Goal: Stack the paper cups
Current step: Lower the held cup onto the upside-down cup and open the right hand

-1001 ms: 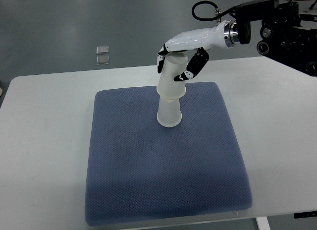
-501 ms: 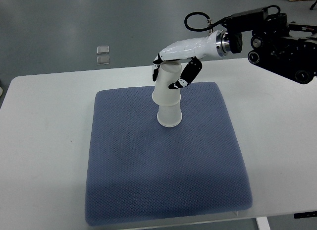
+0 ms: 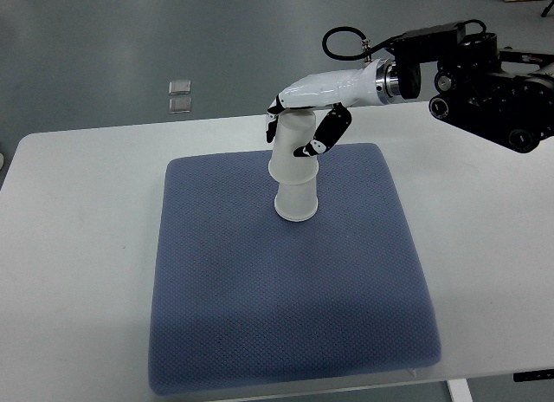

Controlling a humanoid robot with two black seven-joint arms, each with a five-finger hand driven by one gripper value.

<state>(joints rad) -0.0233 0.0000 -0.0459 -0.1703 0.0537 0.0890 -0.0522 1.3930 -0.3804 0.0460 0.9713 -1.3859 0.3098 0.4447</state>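
Two white paper cups stand upside down on a blue-grey mat (image 3: pixel 286 289). The upper cup (image 3: pixel 291 149) sits over the lower cup (image 3: pixel 297 203), whose rim rests on the mat near its far middle. My right hand (image 3: pixel 299 125) comes in from the upper right and its fingers curl around the upper cup's top. The upper cup leans slightly to the left. The left arm is out of view.
The mat lies on a white table (image 3: pixel 78 246). The right arm's black body (image 3: pixel 489 81) hangs over the table's far right corner. Two small clear squares (image 3: pixel 180 94) lie on the grey floor beyond the table.
My right hand has moved left and down with the upper cup, pushing it further over the lower cup. The stack is shorter than a second ago.
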